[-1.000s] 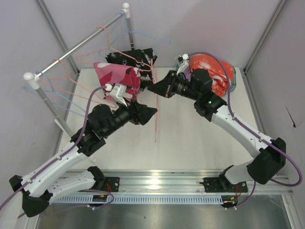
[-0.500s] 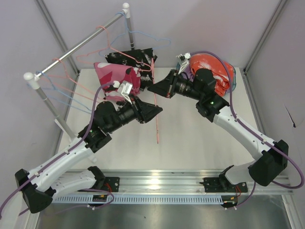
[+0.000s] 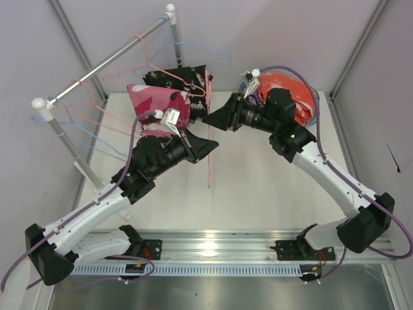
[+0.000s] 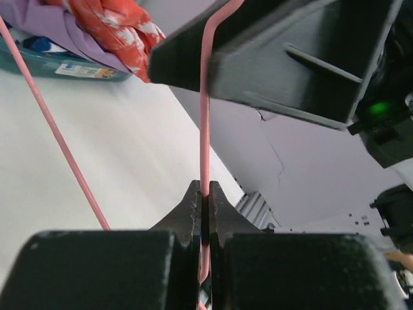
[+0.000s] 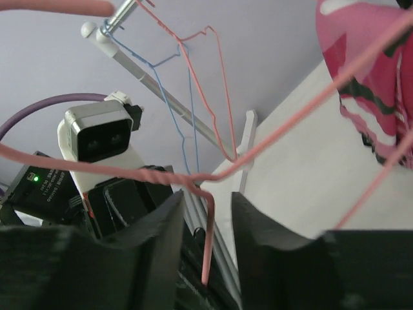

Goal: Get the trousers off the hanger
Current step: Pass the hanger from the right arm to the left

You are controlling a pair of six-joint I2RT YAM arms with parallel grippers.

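Observation:
A bare pink wire hanger [image 3: 209, 169] hangs upright over the table's middle. My left gripper [image 3: 213, 144] is shut on its wire [image 4: 204, 148], which runs up from between the pads. My right gripper [image 3: 206, 119] is just above it, jaws open, and the hanger's twisted neck [image 5: 208, 226] passes loosely between them. Pink-magenta patterned trousers [image 3: 159, 103] and black speckled trousers [image 3: 177, 77] hang from hangers at the back left. Orange trousers [image 3: 292, 97] lie heaped on lavender ones [image 4: 39, 22] at the back right.
A metal rail [image 3: 103, 64] on two white posts runs diagonally at the back left, carrying several empty blue and pink wire hangers [image 3: 87, 123]. A teal bin [image 4: 71, 68] holds the heaped trousers. Grey walls close in the table on three sides.
My left gripper has moved right and closed on the pink hanger's wire. My right gripper has opened its jaws around the hanger's neck.

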